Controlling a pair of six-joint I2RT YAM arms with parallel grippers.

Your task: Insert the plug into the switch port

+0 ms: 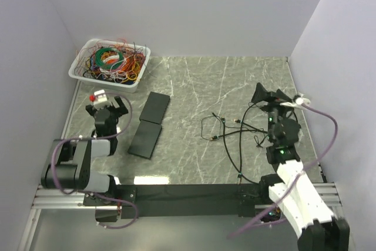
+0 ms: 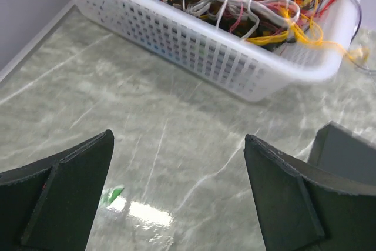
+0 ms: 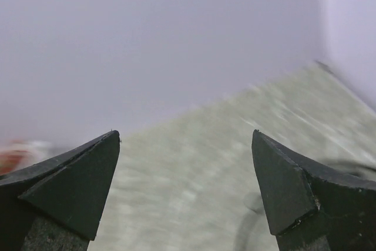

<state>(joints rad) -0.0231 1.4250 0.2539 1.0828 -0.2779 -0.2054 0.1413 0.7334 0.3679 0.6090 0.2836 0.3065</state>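
Cable: a black cable [image 1: 226, 136] is lying in loose loops on the worktop [image 1: 194, 86], right of centre, stretching mostly left to right, its right part passing beneath the right arm.
Plug: a small connector [image 1: 237, 121] is showing at one cable end, seeming to point left; it is too small to tell more.
Switch: the far black box [image 1: 155, 107] and the near black box [image 1: 145, 139] are lying end to end left of centre, long axes running near to far with a slight tilt, well apart from the cable; their ports are not showing.
Left gripper [image 1: 107, 109]: its fingers [image 2: 64, 186] are standing wide apart, gripping nothing, facing the wire basket [image 2: 235, 63] at the far left.
Right gripper [image 1: 270, 95]: its fingers [image 3: 64, 186] are spread wide, holding nothing, hanging just beyond the cable's right loops.
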